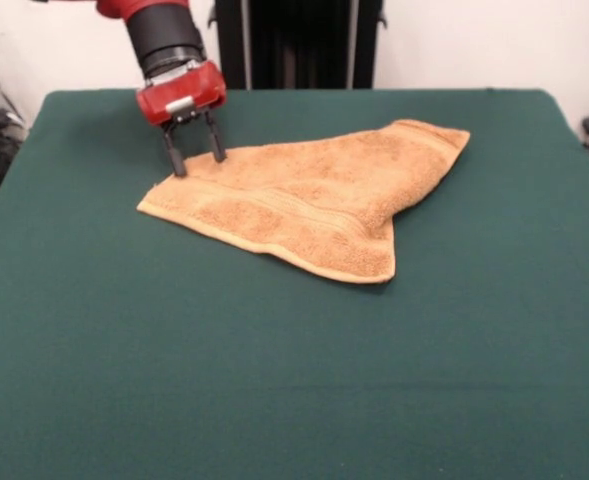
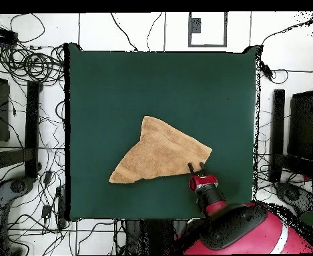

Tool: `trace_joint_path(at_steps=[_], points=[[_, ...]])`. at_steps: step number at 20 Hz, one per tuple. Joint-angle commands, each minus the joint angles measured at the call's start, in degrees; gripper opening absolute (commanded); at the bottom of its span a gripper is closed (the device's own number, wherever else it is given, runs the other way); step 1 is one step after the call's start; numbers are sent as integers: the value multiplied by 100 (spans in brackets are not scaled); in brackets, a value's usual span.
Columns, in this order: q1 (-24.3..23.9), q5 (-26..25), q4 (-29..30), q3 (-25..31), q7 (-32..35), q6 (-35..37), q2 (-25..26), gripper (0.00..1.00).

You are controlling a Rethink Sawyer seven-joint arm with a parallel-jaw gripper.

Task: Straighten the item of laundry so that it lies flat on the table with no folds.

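Spreading out beneath the gripper (image 1: 195, 155) in every direction, the table (image 1: 274, 380) in dark green cloth was the largest thing in both views. On it lay the towel (image 1: 314, 200), orange-tan, folded over itself into a rough triangle, stretching away from the gripper towards the table's middle; one pointed corner lay farthest from the tool, and a striped band ran along the edge on the side away from the robot. The gripper, red-bodied on a black wrist, stood with its two dark fingers (image 1: 174, 160) parted, tips down at the towel's nearest corner, one finger at the edge and one on the cloth, gripping nothing.
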Motion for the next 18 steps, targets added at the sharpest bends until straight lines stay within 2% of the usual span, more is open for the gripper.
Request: trace_joint_path(at_steps=[1, 6, 10, 13, 16, 18], points=[[590, -882, -328, 514, 1669, 1069, -244, 100], [662, -1479, -530, 380, 1835, 1194, -277, 100], [570, -1543, -591, 269, 1551, 1337, -341, 100], [601, -1731, -613, 218, 1667, 1408, -425, 100], [628, -2031, -672, 416, 1892, 1164, -336, 100], [528, -1984, -677, 641, 1839, 973, -195, 100]])
